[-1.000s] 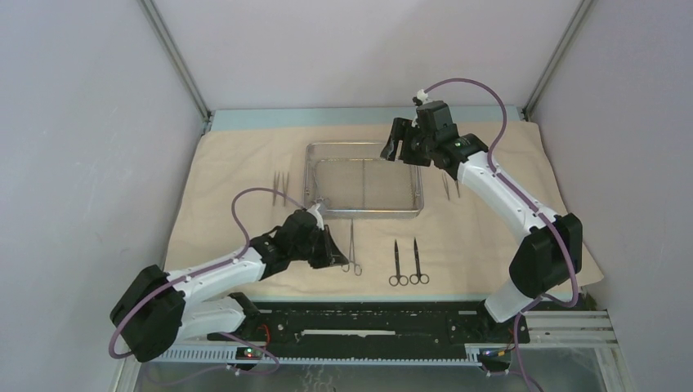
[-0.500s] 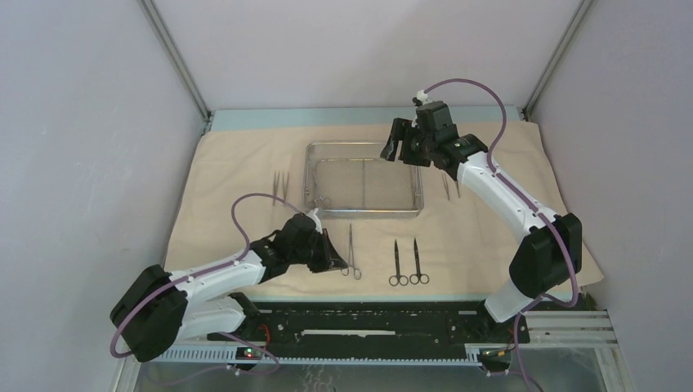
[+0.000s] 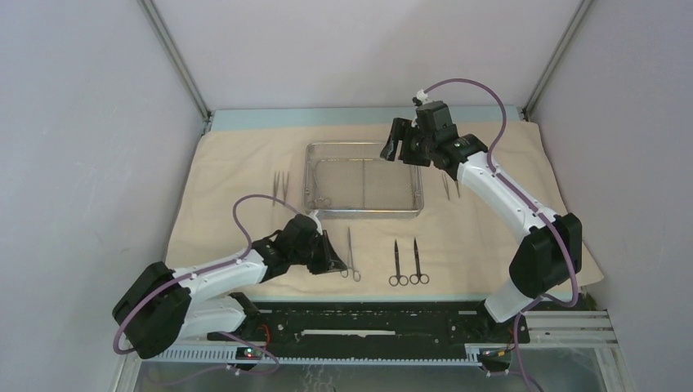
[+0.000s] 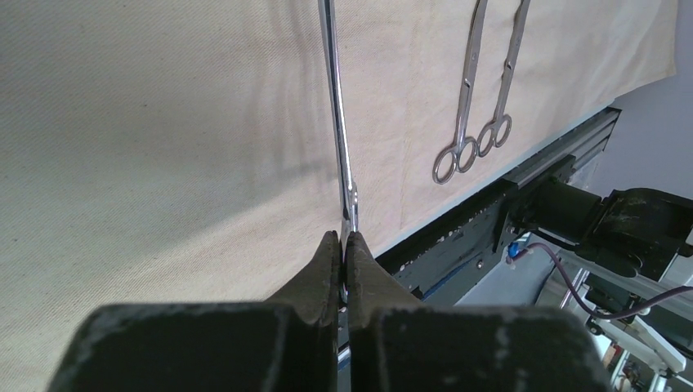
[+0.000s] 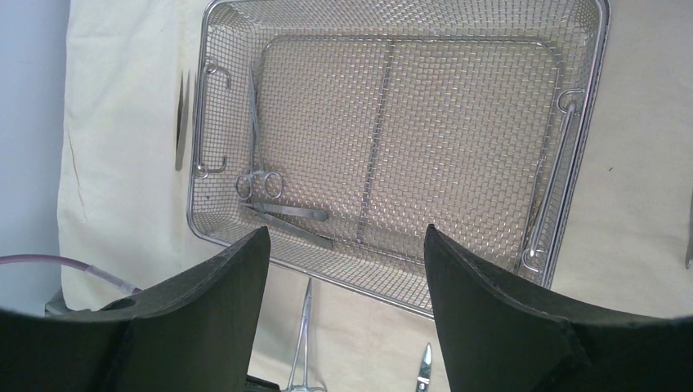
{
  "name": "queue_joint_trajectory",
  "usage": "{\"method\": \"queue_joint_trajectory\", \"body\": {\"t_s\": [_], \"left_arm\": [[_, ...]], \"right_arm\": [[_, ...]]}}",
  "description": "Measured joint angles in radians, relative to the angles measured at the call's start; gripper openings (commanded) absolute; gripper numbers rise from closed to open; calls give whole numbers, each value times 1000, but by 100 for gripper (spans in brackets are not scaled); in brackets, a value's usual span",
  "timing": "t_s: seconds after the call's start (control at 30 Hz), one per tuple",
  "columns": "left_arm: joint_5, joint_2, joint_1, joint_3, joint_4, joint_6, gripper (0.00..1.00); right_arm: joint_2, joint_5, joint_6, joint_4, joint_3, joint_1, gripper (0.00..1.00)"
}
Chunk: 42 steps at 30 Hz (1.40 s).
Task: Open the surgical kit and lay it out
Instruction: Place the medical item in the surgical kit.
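Pinches a slim, shiny steel clamp (image 4: 337, 122) on the beige cloth (image 4: 163, 122) in the left claw (image 4: 343, 245); holds the right claw (image 5: 343, 261) wide above the mesh tray (image 5: 601, 82).

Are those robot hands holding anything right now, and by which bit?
The left gripper pinches a steel clamp by one of its finger rings at the handle end. The right gripper is open, holding nothing.

No legible text, labels, brand marks, numbers or signs appear in any of the views
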Motion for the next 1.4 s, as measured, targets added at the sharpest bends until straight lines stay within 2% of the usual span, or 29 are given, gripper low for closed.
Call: {"method": "queue_joint_trajectory", "body": {"t_s": [0.5, 0.9, 1.1, 1.27, 1.4], "left_arm": [[-1, -5, 26, 0, -50, -6, 15], [-21, -29, 60, 0, -137, 18, 36], [-55, -70, 62, 5, -219, 50, 41], [-98, -77, 66, 75, -346, 95, 42], [-136, -72, 97, 237, -435, 149, 43]], "right_arm": [[0, -1, 0, 7, 0, 0, 78], [0, -3, 0, 20, 0, 6, 78], [0, -3, 0, 21, 0, 6, 78], [0, -7, -1, 21, 0, 6, 78], [0, -11, -4, 21, 0, 6, 78]]}}
